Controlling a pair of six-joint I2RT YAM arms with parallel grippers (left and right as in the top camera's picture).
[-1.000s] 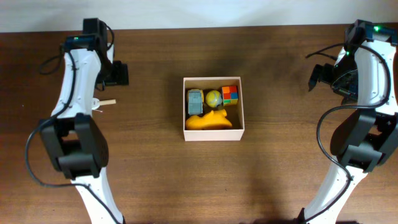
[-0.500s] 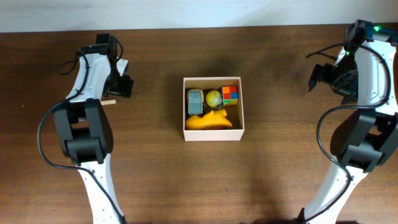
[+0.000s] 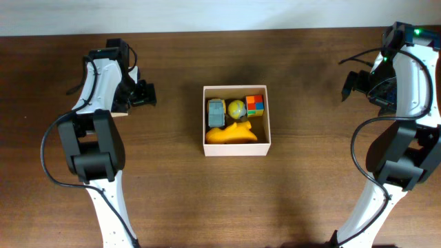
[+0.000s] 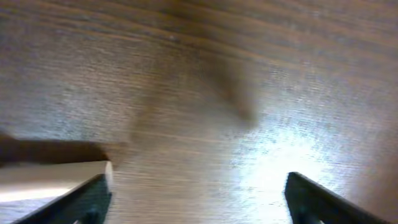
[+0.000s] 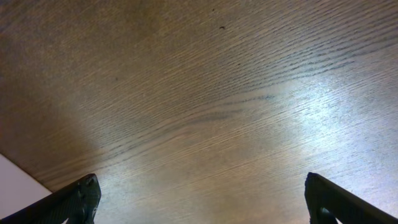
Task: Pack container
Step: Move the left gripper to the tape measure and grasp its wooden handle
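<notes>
No text, label, brand, number or sign can be read in any of the views; nothing legible stands on any surface shown.

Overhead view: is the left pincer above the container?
No. The left pincer is over the table, well to the left of the container, not above it.
</notes>
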